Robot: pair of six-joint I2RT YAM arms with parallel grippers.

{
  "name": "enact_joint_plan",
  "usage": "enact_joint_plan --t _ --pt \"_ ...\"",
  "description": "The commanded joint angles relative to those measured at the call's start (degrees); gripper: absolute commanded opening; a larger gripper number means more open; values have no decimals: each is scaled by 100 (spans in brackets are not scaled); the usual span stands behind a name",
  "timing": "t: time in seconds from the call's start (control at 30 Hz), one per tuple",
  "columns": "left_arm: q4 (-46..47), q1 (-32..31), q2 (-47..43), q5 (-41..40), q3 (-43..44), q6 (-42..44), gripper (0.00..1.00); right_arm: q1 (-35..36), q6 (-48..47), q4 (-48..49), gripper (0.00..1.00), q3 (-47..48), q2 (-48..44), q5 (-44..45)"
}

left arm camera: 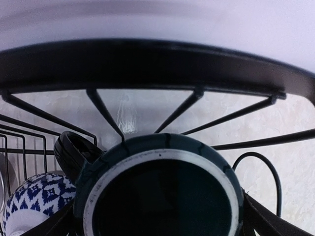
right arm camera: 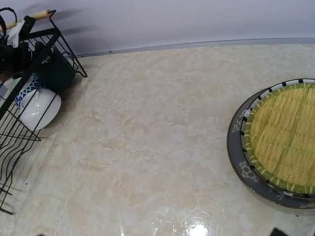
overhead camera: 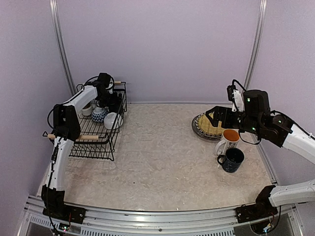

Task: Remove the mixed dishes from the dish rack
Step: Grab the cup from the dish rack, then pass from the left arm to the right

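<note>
Dark mug (left arm camera: 162,147) in dish rack (left arm camera: 147,61) | base faces left gripper (overhead camera: 113,101), grip cannot tell | right gripper (overhead camera: 209,115) cannot tell

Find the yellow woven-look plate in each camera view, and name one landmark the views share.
Top external: the yellow woven-look plate sits right of centre, atop a dark-rimmed plate.
Left wrist: not in it.
Right wrist: at the right edge, cut off by the frame.
Shared landmark: the black wire dish rack, at far left from above, filling the left wrist view, upper left in the right wrist view.
</note>
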Motion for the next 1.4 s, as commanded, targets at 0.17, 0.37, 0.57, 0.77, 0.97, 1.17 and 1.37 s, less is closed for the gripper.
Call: enact_joint_plan --t 0.17,0.37,0.57,0.77,0.97,1.17,1.37 --pt "415 -25 49 -184 -11 388 59 38 101 -133 96 128 115 5" --pt "454 -22 -641 -228 -701 404 44 33 200 -55 96 72 79 -40" --pt "430 -16 -1522 -497 -1420 419 31 40 235 29 96 -76 62 -25" --pt "351 -8 -2105 -581 -1606 414 25 40 295 202 96 -224 158 -119" --pt "113 -16 -2593 -639 -1594 350 21 42 324 353 96 -290 318 -240" --pt "-90 -24 -3432 285 -1947 -289 21 56 342 571 96 -234 652 -453" --pt "753 -15 -4753 2149 -3492 -1312 21 278 377 770 96 125 1161 -553"
